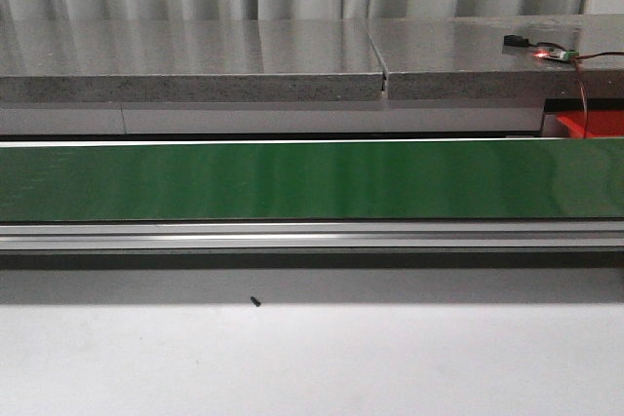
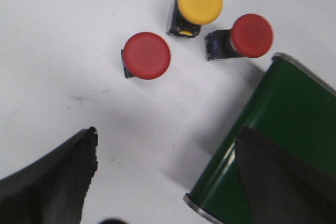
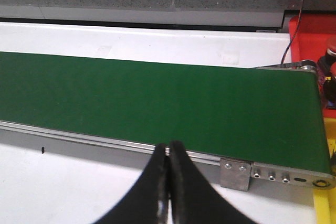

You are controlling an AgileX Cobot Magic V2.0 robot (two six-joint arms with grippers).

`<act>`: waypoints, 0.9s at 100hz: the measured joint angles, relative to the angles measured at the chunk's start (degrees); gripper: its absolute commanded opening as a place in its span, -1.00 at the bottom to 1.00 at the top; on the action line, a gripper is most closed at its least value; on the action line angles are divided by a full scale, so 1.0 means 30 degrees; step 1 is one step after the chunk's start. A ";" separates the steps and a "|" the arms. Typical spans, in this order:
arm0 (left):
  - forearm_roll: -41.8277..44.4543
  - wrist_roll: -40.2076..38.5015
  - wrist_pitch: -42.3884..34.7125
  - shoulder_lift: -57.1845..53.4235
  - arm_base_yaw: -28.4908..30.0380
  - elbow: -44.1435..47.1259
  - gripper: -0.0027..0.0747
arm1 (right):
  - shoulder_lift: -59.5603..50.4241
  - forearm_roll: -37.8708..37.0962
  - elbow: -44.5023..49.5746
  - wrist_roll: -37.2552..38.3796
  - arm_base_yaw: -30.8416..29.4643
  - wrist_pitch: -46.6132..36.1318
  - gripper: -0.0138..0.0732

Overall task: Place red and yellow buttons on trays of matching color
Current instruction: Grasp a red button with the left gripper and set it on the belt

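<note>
Beside the rounded end of the green conveyor belt (image 2: 283,129), on the white counter (image 2: 63,35), stand three push buttons: a first red button farthest from the belt end, a yellow button near it, and a second red button (image 2: 251,35) just beside the belt's metal edge, standing upright on its base; none touches another; the left pincer (image 2: 165,177) is released, its dark fingers (image 2: 52,182) spread wide above the counter, one finger overlapping the belt end in the left wrist view; the right pincer (image 3: 168,182) is clenched on nothing, its fingertips pressed together at the near rail of the belt; past the belt's far end, a red tray (image 3: 310,32) holds at least two buttons, colour unclear; a yellow tray (image 3: 325,182) edge adjoins the same end.
</note>
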 measured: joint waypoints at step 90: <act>-0.0220 0.0381 -0.2045 0.6352 0.0006 -0.2530 0.34 | 0.0000 0.0089 0.0000 0.0000 0.0000 0.0000 -0.84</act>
